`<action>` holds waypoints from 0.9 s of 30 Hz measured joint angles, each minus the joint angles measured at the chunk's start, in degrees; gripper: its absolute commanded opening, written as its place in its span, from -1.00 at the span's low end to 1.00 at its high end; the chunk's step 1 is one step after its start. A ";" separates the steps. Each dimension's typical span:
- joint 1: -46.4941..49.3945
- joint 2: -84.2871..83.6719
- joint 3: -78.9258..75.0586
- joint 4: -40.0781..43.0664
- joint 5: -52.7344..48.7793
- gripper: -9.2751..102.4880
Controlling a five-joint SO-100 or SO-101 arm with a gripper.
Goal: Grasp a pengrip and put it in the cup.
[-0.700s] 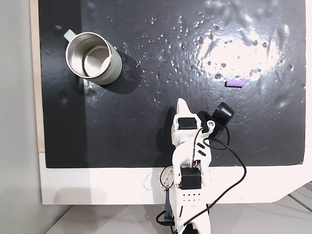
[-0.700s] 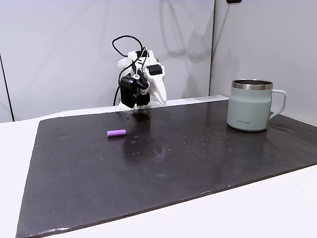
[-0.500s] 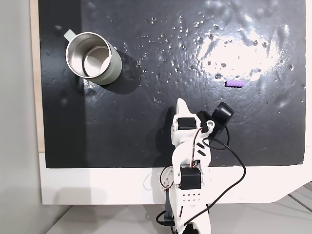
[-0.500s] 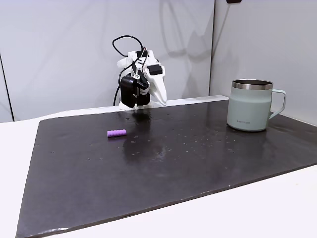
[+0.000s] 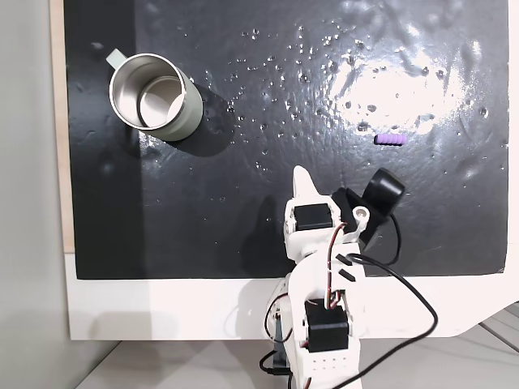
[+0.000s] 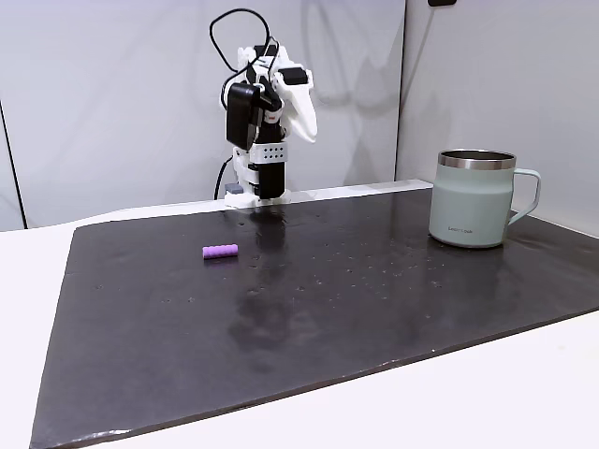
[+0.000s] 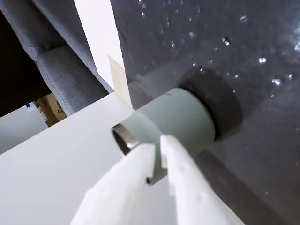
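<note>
The small purple ribbed rubber pengrip (image 5: 390,139) lies flat on the black glossy mat (image 5: 259,89), at about two o'clock from the white two-finger gripper (image 5: 302,174) in a fixed view, well apart from it. The round pale grey-green steel-lined cup (image 5: 154,96) stands upright at ten o'clock. The gripper's fingers (image 7: 180,161) are nearly pressed together, holding nothing

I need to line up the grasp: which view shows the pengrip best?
A fixed view from the table side shows the pengrip best: it lies on its side on the dark mat, unobstructed, its tube shape clear. In the fixed view from above it is a small purple mark beside glare. The wrist view faces the cup.
</note>
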 measured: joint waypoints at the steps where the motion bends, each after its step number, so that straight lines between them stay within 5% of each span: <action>1: 0.44 -2.02 -3.25 0.88 0.00 -0.83; 17: 18.19 -39.99 -45.88 21.09 -15.38 -0.83; 27: 26.19 -60.91 -59.59 22.68 -26.37 -0.74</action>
